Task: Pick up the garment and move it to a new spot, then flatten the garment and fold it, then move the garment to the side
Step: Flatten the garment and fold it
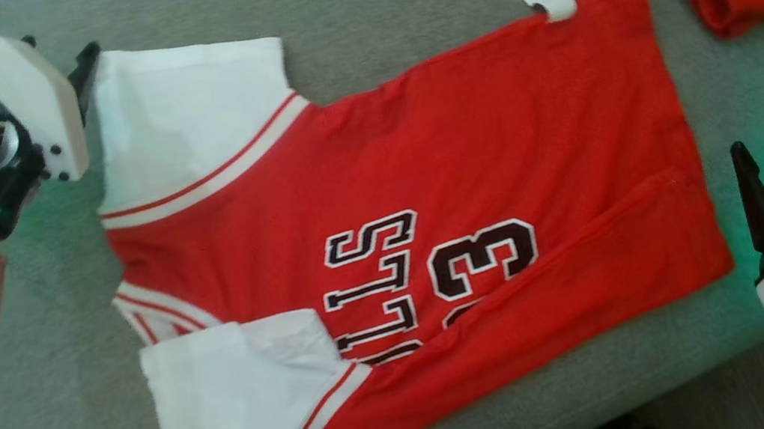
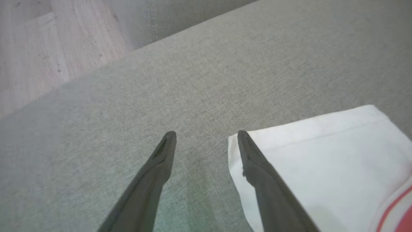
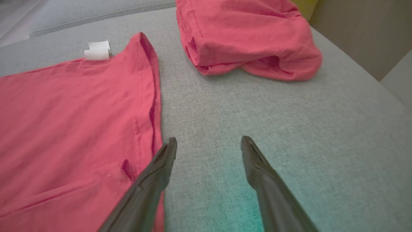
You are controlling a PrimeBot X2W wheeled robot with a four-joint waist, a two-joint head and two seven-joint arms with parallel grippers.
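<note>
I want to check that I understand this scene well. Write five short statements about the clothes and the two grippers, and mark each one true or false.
1. The jersey lies spread out on the grey cushion. True.
2. The left gripper is shut on the white sleeve. False: it is open at the sleeve's corner and grips nothing.
3. The right gripper is open beside the jersey's red edge. True.
4. The second red garment lies on top of the jersey. False: it sits folded apart from the jersey, with bare cushion between them.
5. The jersey's sleeves are black. False: they are white with red stripes.
</note>
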